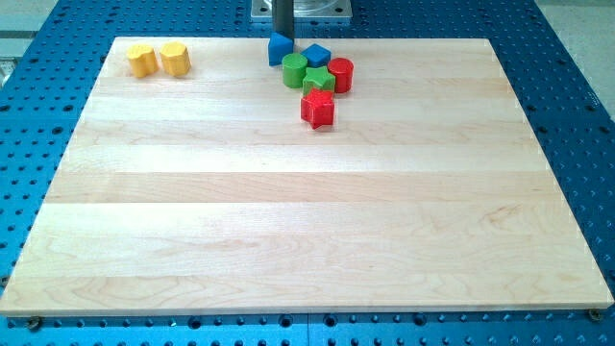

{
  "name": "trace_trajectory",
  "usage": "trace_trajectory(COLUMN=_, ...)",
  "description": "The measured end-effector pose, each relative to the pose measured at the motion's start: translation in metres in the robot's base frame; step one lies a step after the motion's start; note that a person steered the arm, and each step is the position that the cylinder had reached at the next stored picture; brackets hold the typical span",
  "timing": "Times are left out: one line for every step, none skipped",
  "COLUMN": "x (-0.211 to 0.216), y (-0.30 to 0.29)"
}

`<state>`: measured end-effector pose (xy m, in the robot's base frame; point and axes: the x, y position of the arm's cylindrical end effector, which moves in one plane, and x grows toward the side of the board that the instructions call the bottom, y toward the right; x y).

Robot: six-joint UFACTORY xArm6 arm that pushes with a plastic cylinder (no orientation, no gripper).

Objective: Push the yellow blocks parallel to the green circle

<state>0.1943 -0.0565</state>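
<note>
Two yellow blocks sit side by side at the board's top left corner: a yellow block (142,60) and a yellow rounded block (175,58) to its right. The green circle (295,70) lies at the top middle in a tight cluster of blocks. My tip (282,35) is at the view's top edge, right behind a blue block (280,49) and just above the green circle. It is far to the right of the yellow blocks.
The cluster also holds a second blue block (317,55), a green star (318,83), a red circle (341,74) and a red star (317,109) below them. The wooden board (307,211) rests on a blue perforated table.
</note>
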Motion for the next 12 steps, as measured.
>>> trace_trajectory(x=0.0, y=-0.114)
trace_trajectory(x=0.001, y=-0.205)
trace_trajectory(x=0.043, y=-0.244)
trace_trajectory(x=0.078, y=-0.17)
trace_trajectory(x=0.069, y=-0.099)
trace_trajectory(x=0.058, y=-0.104)
trace_trajectory(x=0.082, y=-0.135)
trace_trajectory(x=0.071, y=-0.17)
trace_trajectory(x=0.029, y=-0.184)
trace_trajectory(x=0.013, y=-0.15)
trace_trajectory(x=0.024, y=-0.1)
trace_trajectory(x=0.013, y=-0.083)
